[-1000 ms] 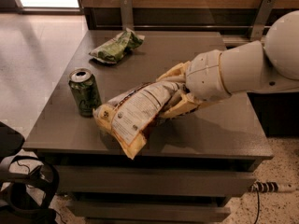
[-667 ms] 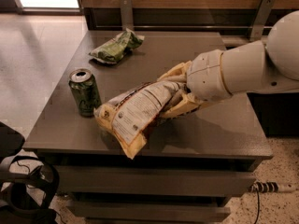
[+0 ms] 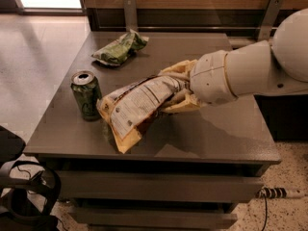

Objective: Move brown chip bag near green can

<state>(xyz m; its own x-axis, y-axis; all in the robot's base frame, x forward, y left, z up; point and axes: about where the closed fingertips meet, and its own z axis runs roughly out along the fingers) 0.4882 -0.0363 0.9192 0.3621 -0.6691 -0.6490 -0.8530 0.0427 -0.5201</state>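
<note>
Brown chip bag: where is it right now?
In the camera view, the brown chip bag is over the table's front-left area, its right end between the gripper's opening fingers, with its left end right beside the green can.

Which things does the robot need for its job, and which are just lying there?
Needed for the job:
- brown chip bag, beside the can
- green can, upright near the left edge of the table
- gripper, opening at the bag's right end

Just lying about:
- green chip bag, at the back of the table
</note>
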